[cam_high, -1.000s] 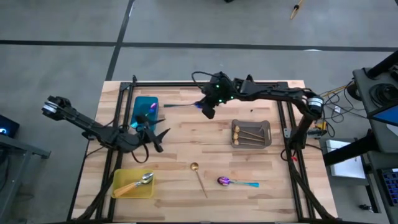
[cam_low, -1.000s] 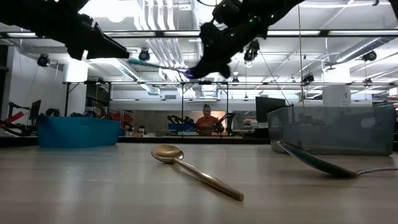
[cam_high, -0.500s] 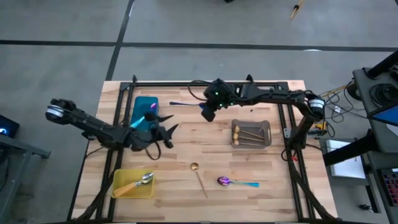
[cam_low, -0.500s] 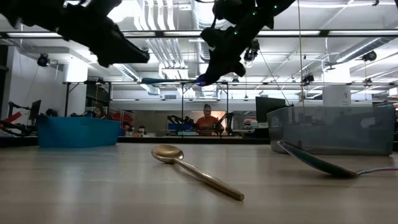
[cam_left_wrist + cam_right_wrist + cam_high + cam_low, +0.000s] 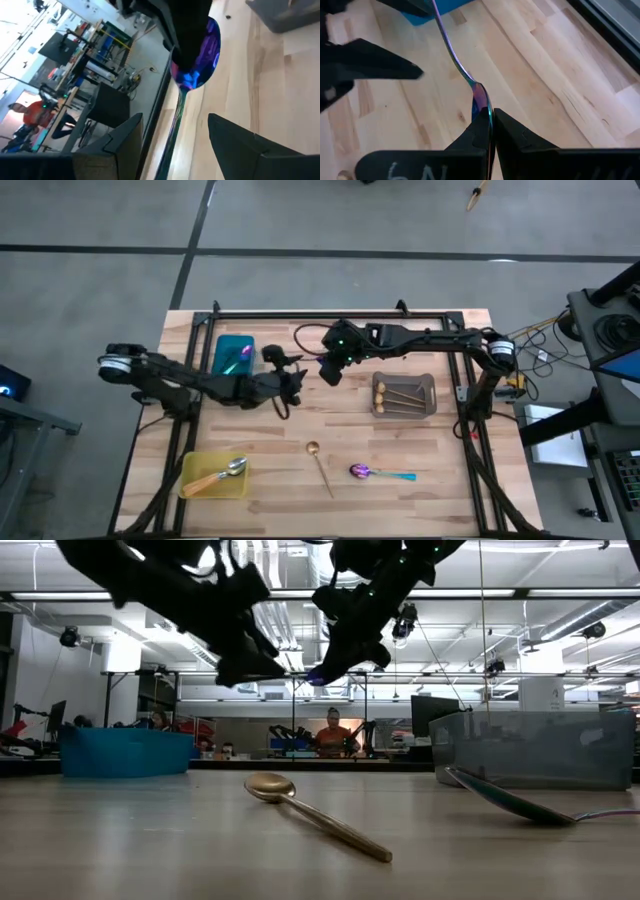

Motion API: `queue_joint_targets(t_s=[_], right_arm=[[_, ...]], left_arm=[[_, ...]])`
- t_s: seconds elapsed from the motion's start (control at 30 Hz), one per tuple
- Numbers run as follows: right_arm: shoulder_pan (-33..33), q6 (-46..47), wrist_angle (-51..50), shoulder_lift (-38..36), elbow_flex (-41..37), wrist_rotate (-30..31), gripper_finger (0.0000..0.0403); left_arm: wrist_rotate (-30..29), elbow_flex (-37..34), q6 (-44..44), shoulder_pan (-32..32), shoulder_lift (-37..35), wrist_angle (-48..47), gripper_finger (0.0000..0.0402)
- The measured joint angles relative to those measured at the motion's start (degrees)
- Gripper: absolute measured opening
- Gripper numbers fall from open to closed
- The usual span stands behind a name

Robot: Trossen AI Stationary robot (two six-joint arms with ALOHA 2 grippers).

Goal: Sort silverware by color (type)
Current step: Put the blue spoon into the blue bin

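A teal tray [image 5: 232, 347] sits far left on the wooden table [image 5: 420, 450] — a grey tray [image 5: 428, 395] right, a yellow tray [image 5: 196, 470] near left. A person [image 5: 330, 736] sits far behind.

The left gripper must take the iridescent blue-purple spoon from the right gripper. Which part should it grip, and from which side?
Probably the thin handle of the iridescent blue-purple spoon. The right gripper is shut on the bowl, so only the handle juts free, toward the open left gripper. Come from the handle's free end, one finger on each side.
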Motion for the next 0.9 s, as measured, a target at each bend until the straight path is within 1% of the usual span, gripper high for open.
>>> queue_joint_targets(t_s=[0.1, 0.3, 0.53, 0.9], right_arm=[[-0.1, -0.1, 0.0, 0.1, 0.0, 0.0, 0.0009], [-0.1, -1.0, 0.0, 0.1, 0.0, 0.1, 0.0009], [-0.1, -1.6, -0.1, 0.1, 0.0, 0.1, 0.0009], [-0.1, -1.6, -1.3, 0.0, 0.0, 0.1, 0.0009]], left_arm=[[3.1, 1.3, 0.6, 1.9, 2.9, -0.1, 0.0203], [4.0, 3.8, 2.0, 4.3, 7.5, 0.2, 0.0193], [4.3, 5.8, 2.4, 5.4, 10.0, 0.2, 0.0156], [4.1, 6.1, 2.6, 5.6, 9.2, -0.2, 0.0091]])
